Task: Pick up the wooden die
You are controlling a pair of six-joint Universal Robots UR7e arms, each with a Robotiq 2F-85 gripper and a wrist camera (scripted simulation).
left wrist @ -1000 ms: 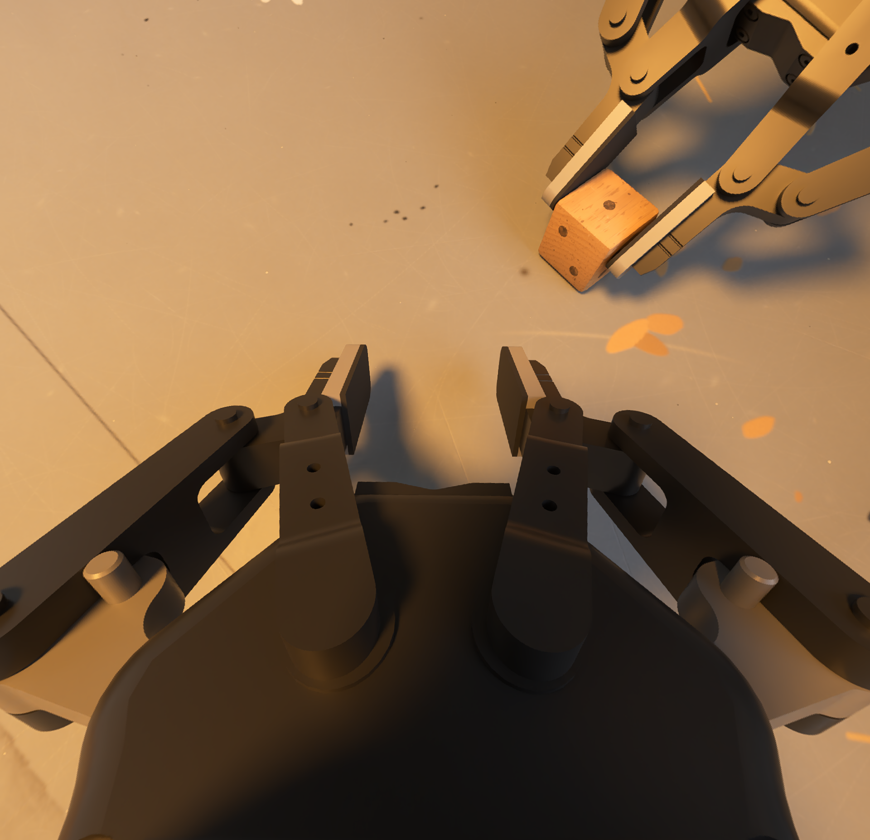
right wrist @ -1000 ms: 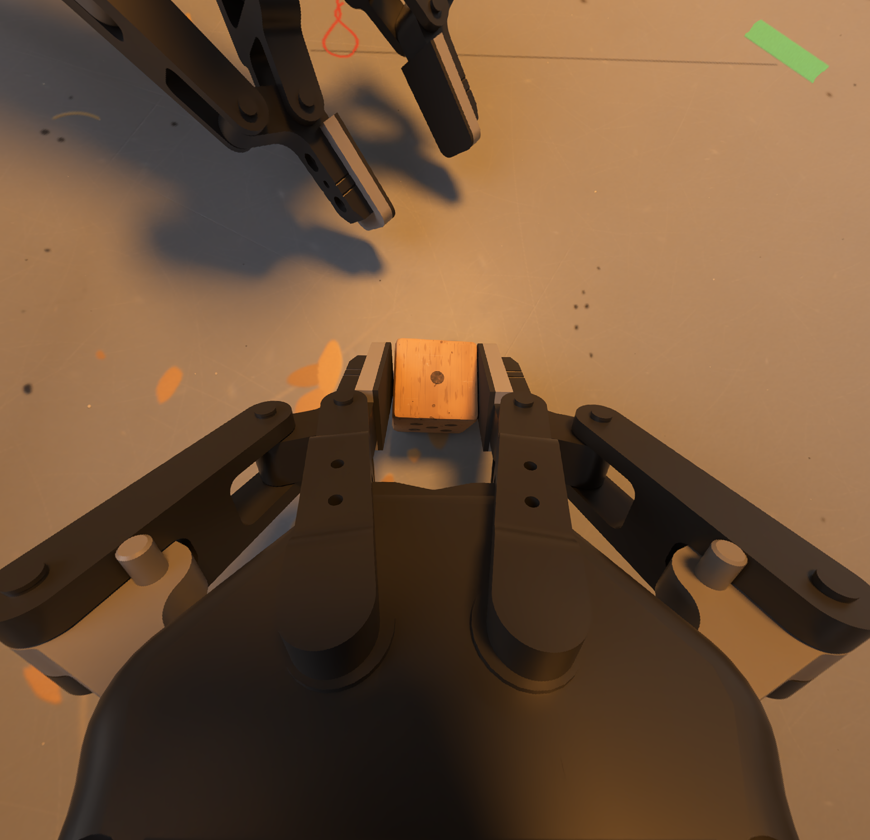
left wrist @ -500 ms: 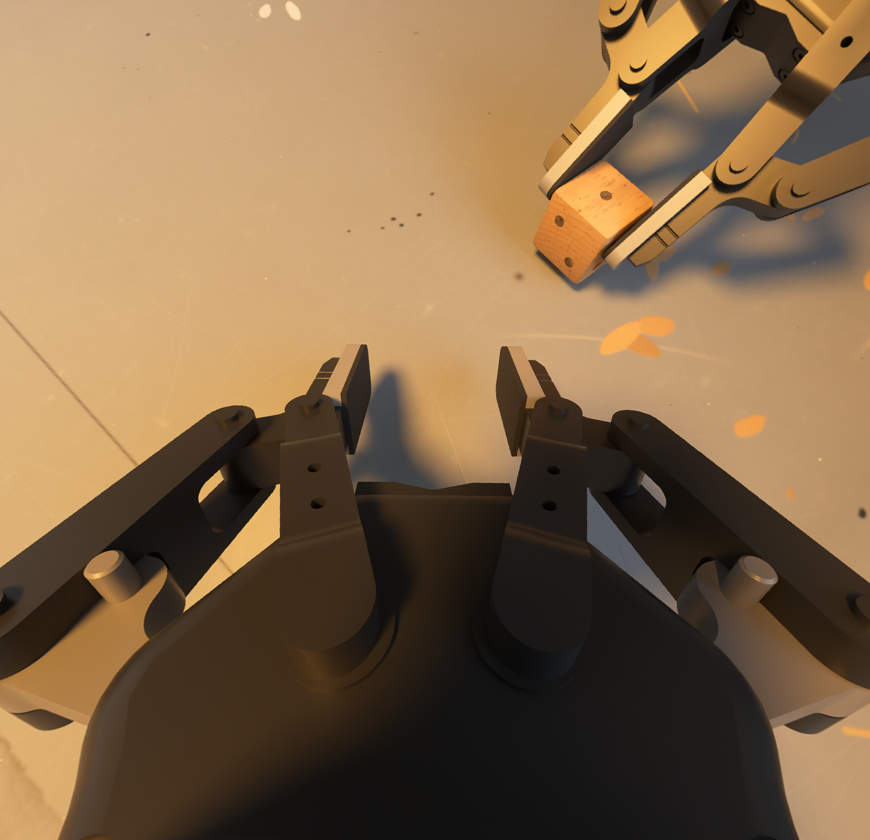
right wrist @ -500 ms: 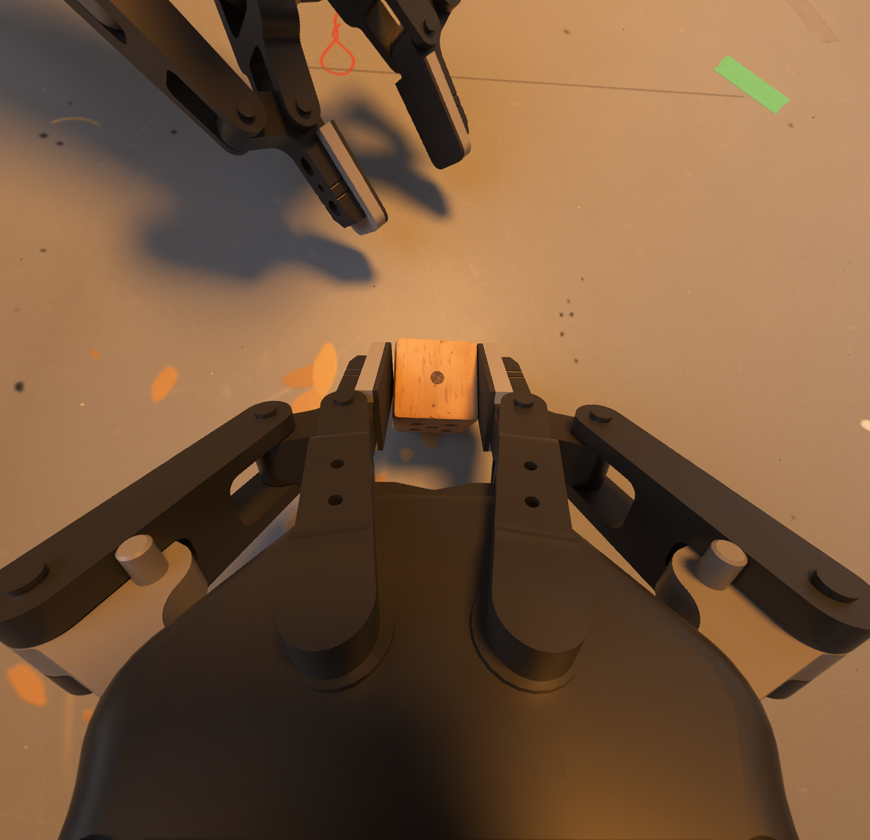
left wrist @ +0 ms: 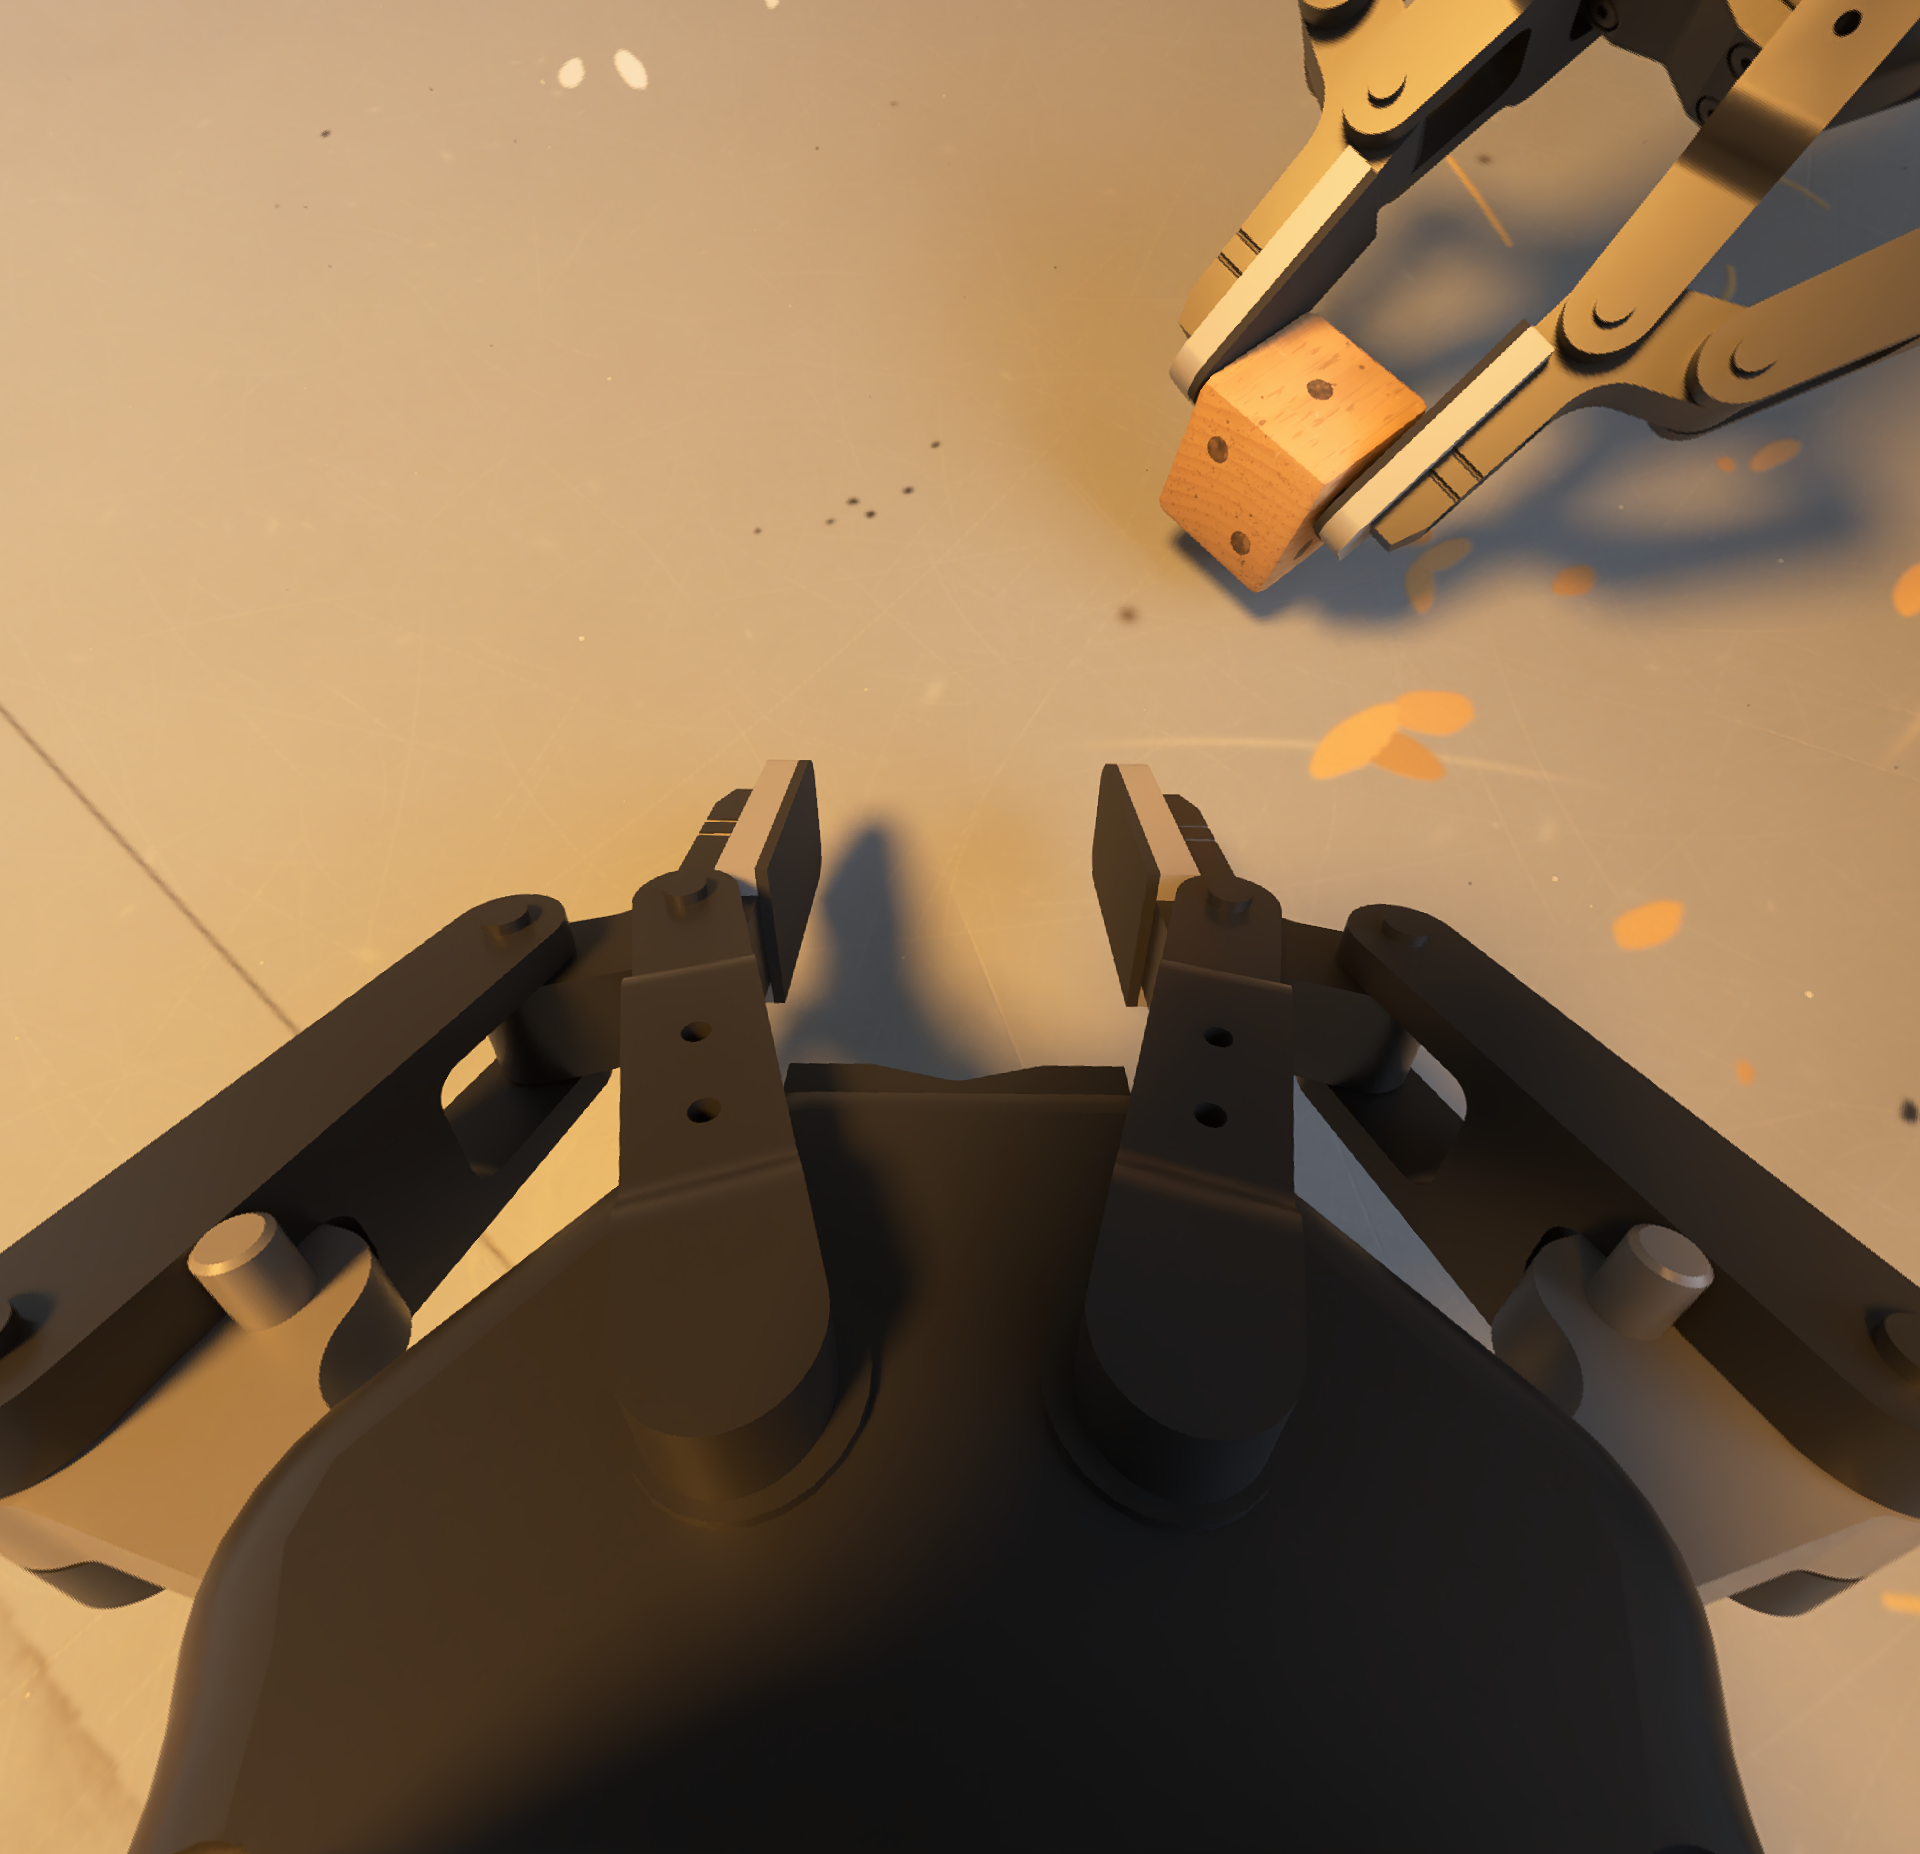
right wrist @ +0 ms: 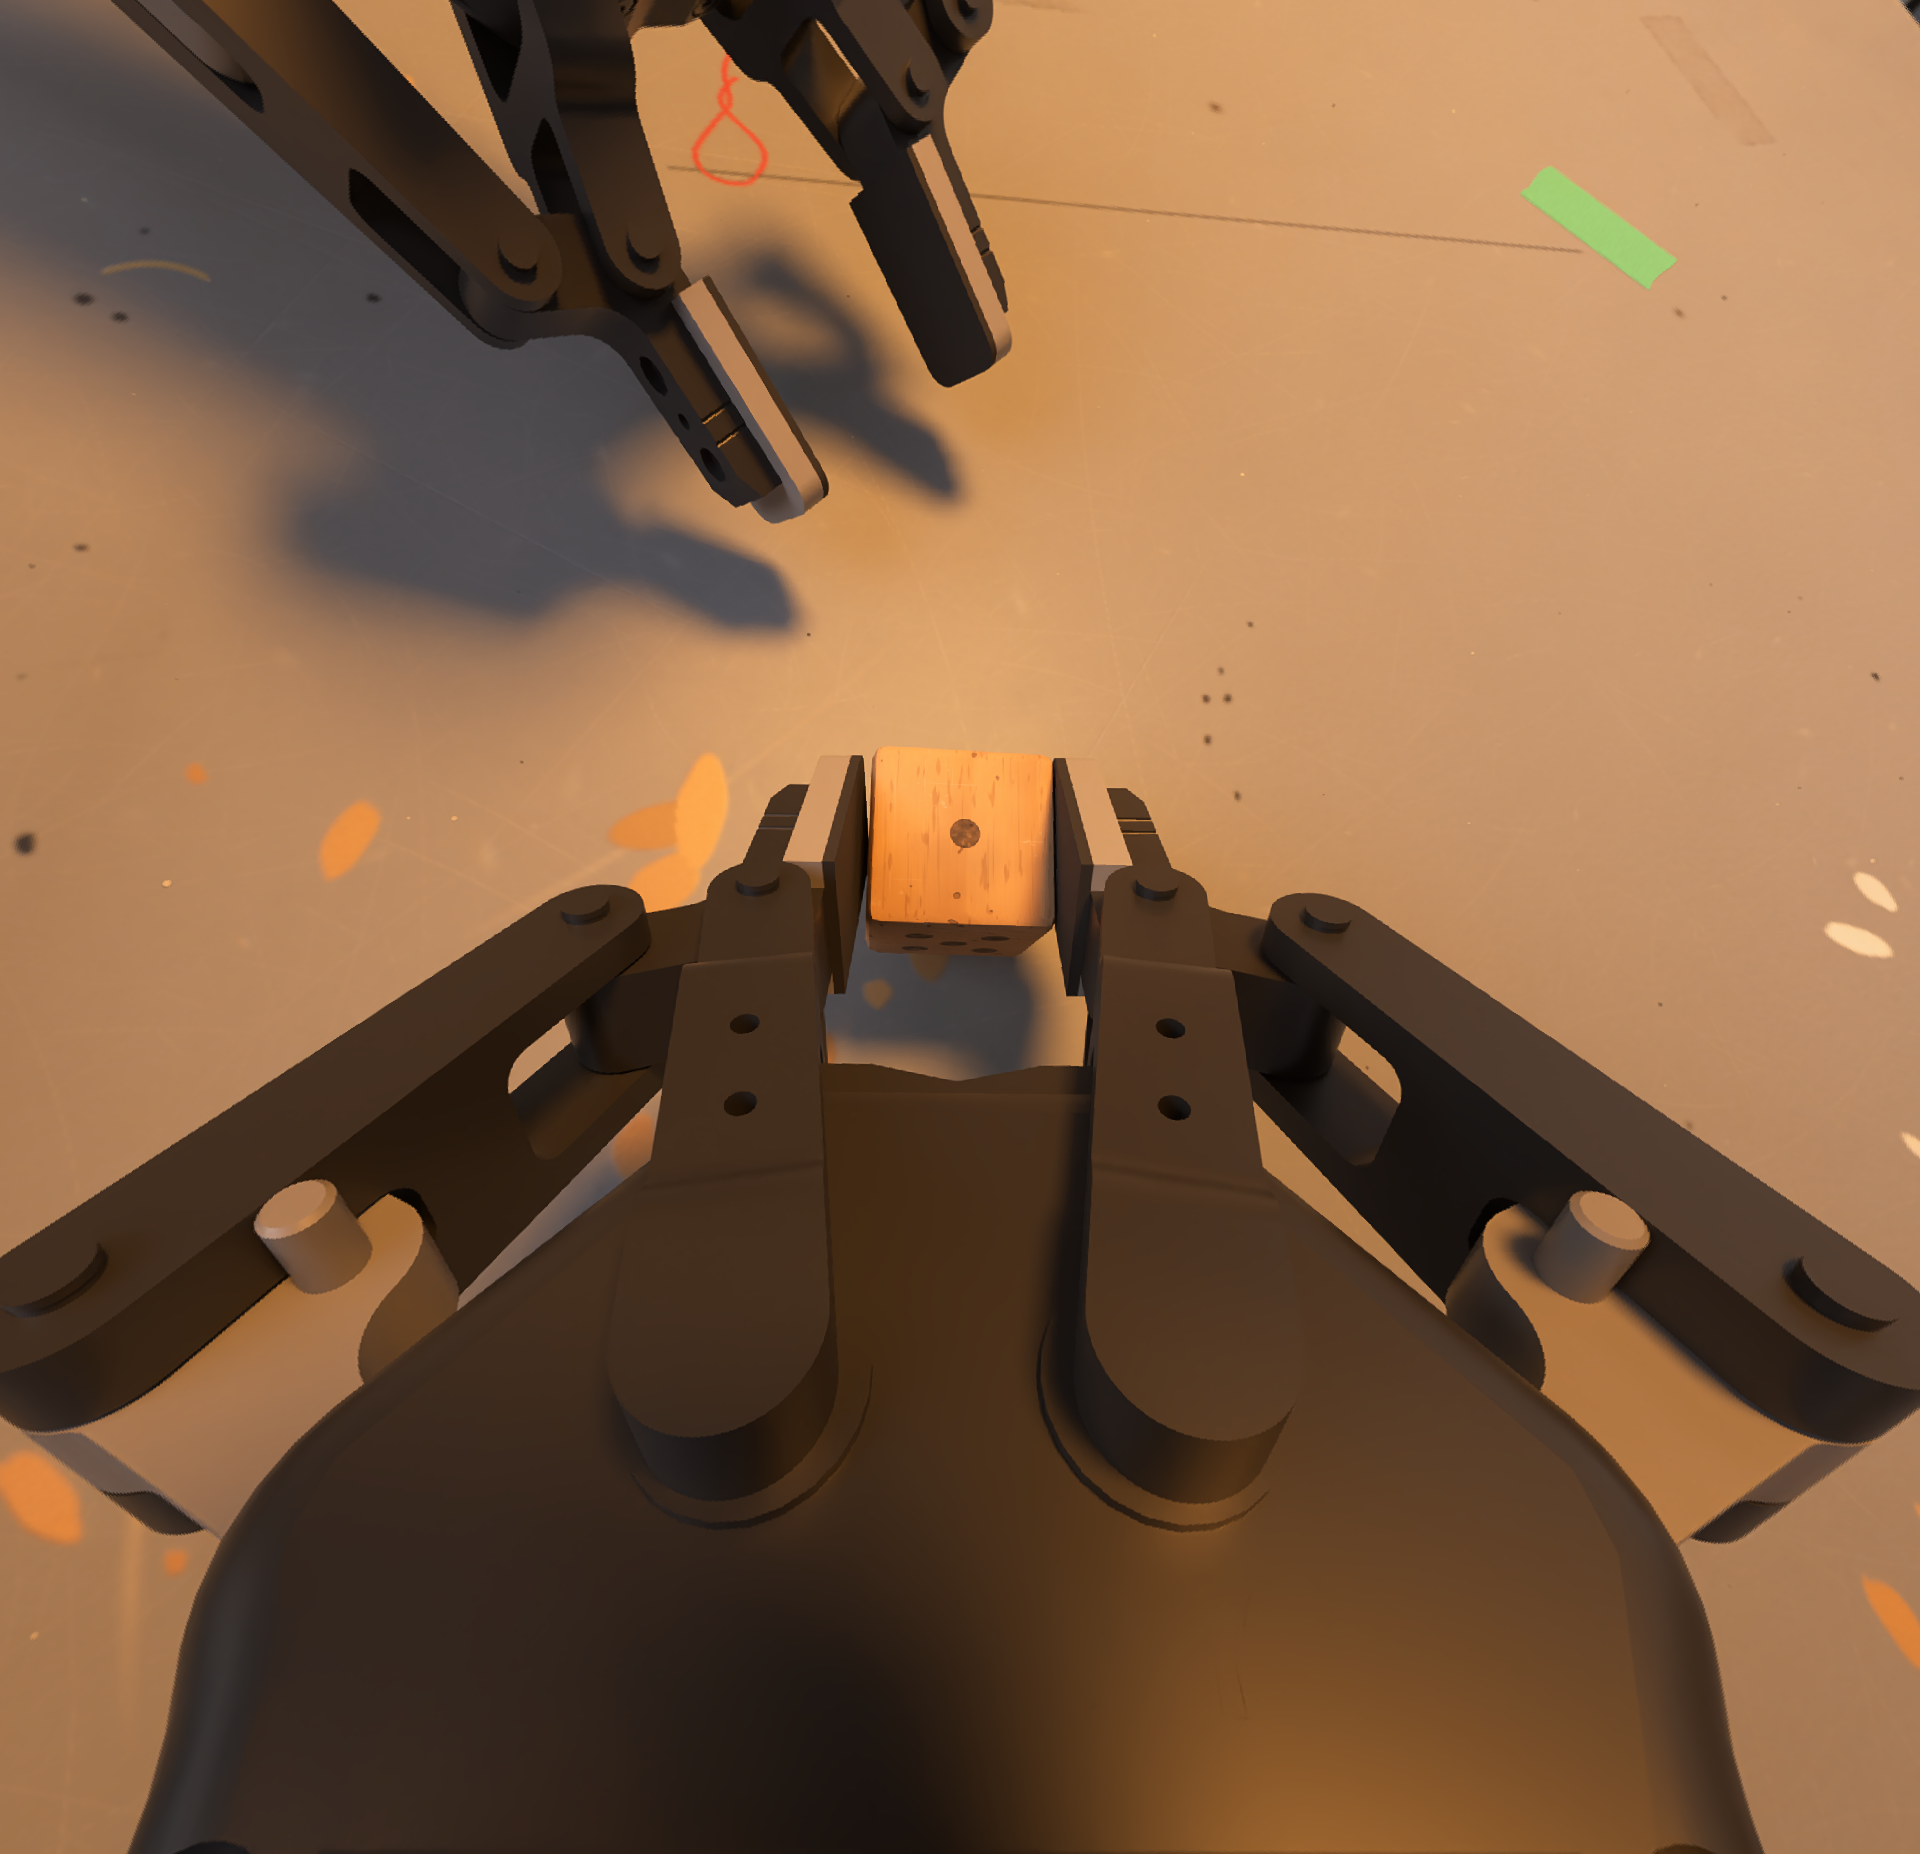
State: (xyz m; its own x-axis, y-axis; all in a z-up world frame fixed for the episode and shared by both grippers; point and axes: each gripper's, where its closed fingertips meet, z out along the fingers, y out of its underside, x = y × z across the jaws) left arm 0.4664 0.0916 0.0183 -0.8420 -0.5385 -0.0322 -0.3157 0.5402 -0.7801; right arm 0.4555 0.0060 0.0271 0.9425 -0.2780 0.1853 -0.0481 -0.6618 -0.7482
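The wooden die is a small light-wood cube with dark pips. My right gripper is shut on it, both pads flat against its sides. In the left wrist view the die hangs in the right gripper at the upper right, a little above the table, with its shadow beneath. My left gripper is open and empty above the bare tabletop, below and left of the die. It also shows in the right wrist view beyond the die.
The tan tabletop has orange paint flecks and dark specks. A green tape strip lies at the far right and a red scribble sits behind the left gripper. A thin seam line crosses the table.
The right gripper has risen with the die held in it; the die now hangs clear of the table. The left gripper has stayed open and barely moved.
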